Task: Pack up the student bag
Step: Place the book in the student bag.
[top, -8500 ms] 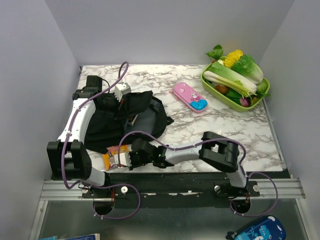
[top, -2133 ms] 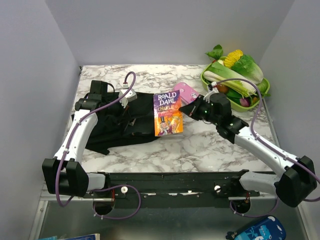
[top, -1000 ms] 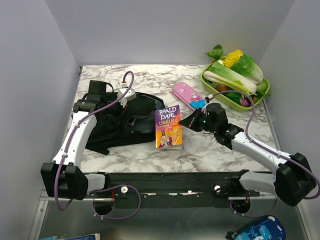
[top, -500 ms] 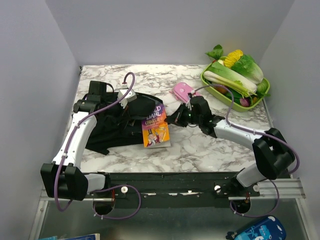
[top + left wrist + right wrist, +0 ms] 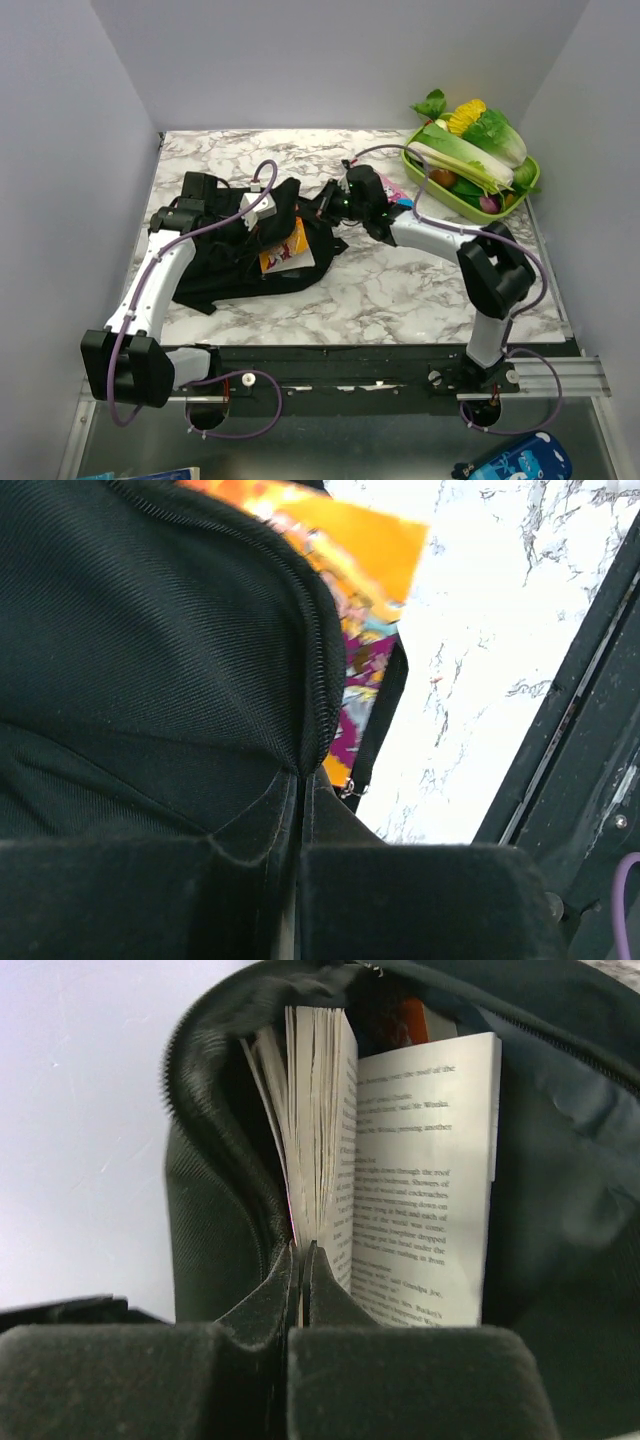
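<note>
- Student bag (image 5: pixel 215 262): lies slumped on the marble surface (image 5: pixel 420 290), mouth turned to its right.
- Left end effector (image 5: pixel 262 207): at the upper rim of the bag's mouth. Jaws nearly closed, pinching the bag's fabric beside the zipper line.
- Right end effector (image 5: pixel 328 206): just right of the bag's mouth. Jaws closed on the edge of a paperback book (image 5: pixel 285 252), with pages fanned above the fingers (image 5: pixel 250 1340).
- Book: partly inside the bag's mouth, with part of the orange cover showing outside.
- Green vegetable tray (image 5: pixel 531 180): well apart from the bag, to its far right.
</note>
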Robot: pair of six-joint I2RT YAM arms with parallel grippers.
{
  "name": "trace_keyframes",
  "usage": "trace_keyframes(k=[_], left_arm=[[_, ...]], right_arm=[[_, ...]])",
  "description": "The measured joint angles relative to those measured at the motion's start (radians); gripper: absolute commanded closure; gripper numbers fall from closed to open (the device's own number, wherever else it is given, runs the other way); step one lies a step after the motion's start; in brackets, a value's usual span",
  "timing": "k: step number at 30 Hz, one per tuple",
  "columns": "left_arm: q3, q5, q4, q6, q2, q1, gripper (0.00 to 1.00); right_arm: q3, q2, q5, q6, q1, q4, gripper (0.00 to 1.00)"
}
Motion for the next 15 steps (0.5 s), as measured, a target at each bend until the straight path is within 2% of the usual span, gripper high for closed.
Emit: trace_keyframes(k=[6,13,14,15], left_arm=[[-0.013,0.007,-0.013,0.019,-0.024,-0.007,0.92],[-0.027,0.019,-0.045,0.027,-0.054,-0.008,0.92],[-0.03,0.023,-0.048,0.027,-0.058,-0.009,0.92],[-0.034,0.025,-0.055,0.027,-0.063,-0.011,0.92]], right_arm=[[0.212,0.191,0.035,-0.006,0.054,-0.047,0.99],[0.298,0.285,0.079,-0.04,0.132,-0.076,0.99],[0.299,0.29,0.079,-0.05,0.14,-0.076,0.95],[0.3,0.298,0.078,-0.057,0.146,-0.078,0.84]])
